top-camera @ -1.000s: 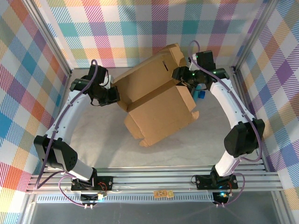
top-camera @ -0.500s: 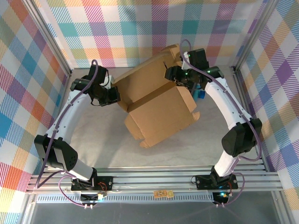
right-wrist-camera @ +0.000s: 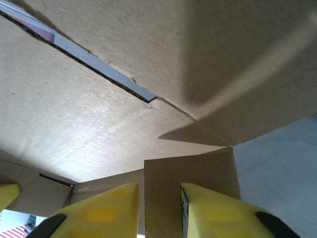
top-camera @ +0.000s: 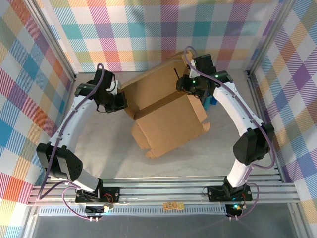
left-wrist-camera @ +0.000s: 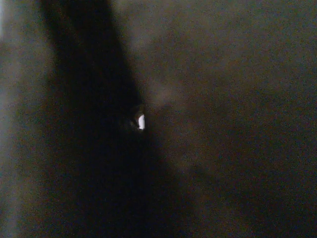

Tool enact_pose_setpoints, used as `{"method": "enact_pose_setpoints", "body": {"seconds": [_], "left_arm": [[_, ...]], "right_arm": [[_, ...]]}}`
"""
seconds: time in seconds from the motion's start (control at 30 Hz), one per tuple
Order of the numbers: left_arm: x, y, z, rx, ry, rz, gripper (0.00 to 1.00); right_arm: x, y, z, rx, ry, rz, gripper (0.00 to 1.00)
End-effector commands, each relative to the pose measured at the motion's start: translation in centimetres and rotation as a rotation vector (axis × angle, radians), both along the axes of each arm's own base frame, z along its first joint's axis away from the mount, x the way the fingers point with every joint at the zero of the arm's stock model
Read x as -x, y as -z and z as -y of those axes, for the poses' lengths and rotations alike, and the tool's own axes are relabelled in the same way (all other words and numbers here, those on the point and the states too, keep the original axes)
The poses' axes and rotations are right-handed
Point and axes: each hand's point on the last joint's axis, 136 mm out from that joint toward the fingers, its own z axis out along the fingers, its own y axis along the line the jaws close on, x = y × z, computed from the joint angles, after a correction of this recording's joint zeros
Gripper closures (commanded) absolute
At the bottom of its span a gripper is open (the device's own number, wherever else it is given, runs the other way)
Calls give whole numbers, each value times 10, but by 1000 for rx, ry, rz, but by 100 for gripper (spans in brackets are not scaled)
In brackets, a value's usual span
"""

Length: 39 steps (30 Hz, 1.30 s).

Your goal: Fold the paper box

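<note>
The brown paper box (top-camera: pixel 163 116) lies partly folded in the middle of the table, one panel raised over the other. My left gripper (top-camera: pixel 120 102) holds the box's left edge; the left wrist view is dark and its fingers are hidden. My right gripper (top-camera: pixel 184 85) reaches over the box's back right corner. In the right wrist view the yellow fingers (right-wrist-camera: pixel 104 210) stand slightly apart over a small cardboard flap (right-wrist-camera: pixel 163 198) that faces the camera, with the gripper (right-wrist-camera: pixel 159 188) open. Beyond the flap are the box panels (right-wrist-camera: pixel 99 114) and a slot.
A small blue object (top-camera: pixel 214 100) stands on the grey table (top-camera: pixel 99 148) just behind my right arm. Checked walls and metal posts close in the back and both sides. The arm bases sit on the rail at the near edge.
My right gripper has moved left and forward over the box's back right corner. The box has shifted slightly to the left. The left arm has stayed in place.
</note>
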Motion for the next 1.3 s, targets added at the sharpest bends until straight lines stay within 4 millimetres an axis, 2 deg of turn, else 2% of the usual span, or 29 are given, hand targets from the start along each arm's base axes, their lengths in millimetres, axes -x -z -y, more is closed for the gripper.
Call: {"method": "enact_pose_setpoints", "body": {"seconds": [0.0,0.13,0.23,0.3,0.37,0.53,0.7,0.8,1.03,1.17,1.27], "left_arm": [[-6,-22,5,54,-2,51,100],[-5,-22,5,54,-1,51,100],[-5,-22,4,54,-2,50,100],[-4,-23,5,55,-2,52,100],[-4,-22,4,54,0,49,100],[-1,-21,3,48,-1,46,100],[0,-21,3,49,-2,45,100],[0,-21,3,49,-2,46,100],[1,-21,4,58,-3,44,100],[2,-21,4,61,-6,45,100],[3,-22,3,61,-6,48,100]], "right_arm": [[9,23,2,71,-13,-53,75],[9,26,6,103,-6,-40,85],[10,20,4,135,-23,-23,94],[10,10,2,139,-38,1,96],[10,-10,1,124,-47,54,94],[9,-83,13,121,-44,286,84],[2,-125,36,52,57,379,82],[-3,-142,34,-24,83,394,81],[-33,-150,16,-95,95,365,80],[-53,-139,7,-97,96,332,79],[-60,-130,-1,-104,76,305,83]]}}
